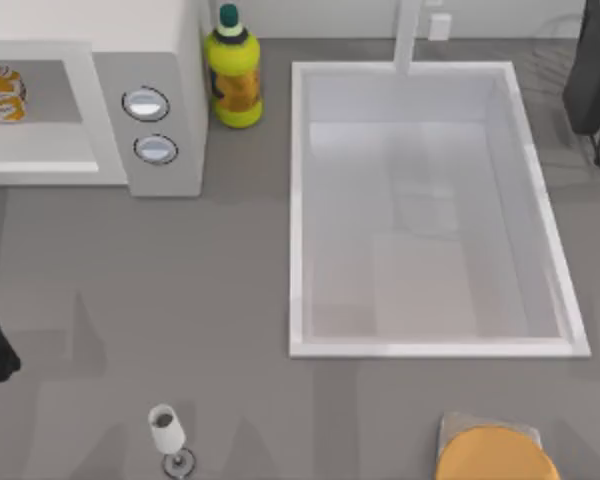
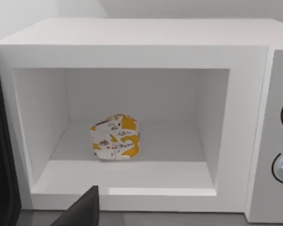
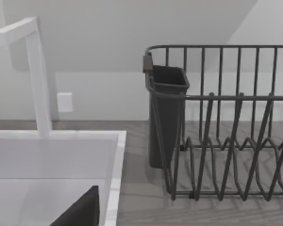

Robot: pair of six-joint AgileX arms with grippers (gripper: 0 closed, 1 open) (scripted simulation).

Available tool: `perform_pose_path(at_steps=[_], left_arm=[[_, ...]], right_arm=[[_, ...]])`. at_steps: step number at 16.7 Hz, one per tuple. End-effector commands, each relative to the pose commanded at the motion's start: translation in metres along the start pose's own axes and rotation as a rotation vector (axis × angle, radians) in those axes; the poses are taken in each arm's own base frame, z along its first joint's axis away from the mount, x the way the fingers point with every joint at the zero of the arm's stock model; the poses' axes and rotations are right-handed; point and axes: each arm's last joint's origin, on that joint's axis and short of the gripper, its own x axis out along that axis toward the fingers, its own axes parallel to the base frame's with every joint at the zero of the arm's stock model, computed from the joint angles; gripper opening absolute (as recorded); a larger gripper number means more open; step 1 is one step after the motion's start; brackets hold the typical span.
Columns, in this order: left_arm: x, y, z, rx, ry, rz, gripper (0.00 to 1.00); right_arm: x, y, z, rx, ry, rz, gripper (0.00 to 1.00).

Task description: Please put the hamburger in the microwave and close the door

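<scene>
Left gripper point(image 2: 80, 212): a dark finger shows at the edge of the left wrist view, just in front of the microwave's open mouth; I cannot tell whether the fingers are apart or together.
Microwave point(image 1: 180, 110): big pale box at the table's far left corner, cavity open, two silver knobs point(image 1: 146, 103) on its side panel.
Sink point(image 1: 430, 348): wide white basin to the right of the microwave, a white tap point(image 1: 408, 35) at its far rim.
Door point(image 2: 2, 179): swung open, seen as a dark panel at the hinge side of the microwave's mouth.
Dish rack point(image 3: 226, 141): dark wire frame with a black cup holder, far to the right of the microwave, beyond the sink.
Right gripper point(image 3: 80, 212): parked near the dish rack, well away from the microwave; its state I cannot tell.
Orange disc point(image 1: 495, 455): on a grey board, near edge, well right of the microwave.
Bottle point(image 1: 233, 70): yellow, green cap, just beside the microwave's knob side.
Hamburger point(image 2: 115, 137): inside the microwave, on the cavity floor, left of middle.
Glass point(image 1: 167, 432): upright, near edge, well in front of the microwave.
</scene>
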Motion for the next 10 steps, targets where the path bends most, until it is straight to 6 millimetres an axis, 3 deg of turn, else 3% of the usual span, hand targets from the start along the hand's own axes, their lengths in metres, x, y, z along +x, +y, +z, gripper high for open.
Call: perform_pose_path(at_steps=[1, 10], left_arm=[[0.0000, 0.0000, 0.0000, 0.000, 0.000, 0.000, 1.00], [0.0000, 0.0000, 0.0000, 0.000, 0.000, 0.000, 0.32]], right_arm=[[0.0000, 0.0000, 0.0000, 0.000, 0.000, 0.000, 1.00], [0.0000, 0.0000, 0.0000, 0.000, 0.000, 0.000, 1.00]])
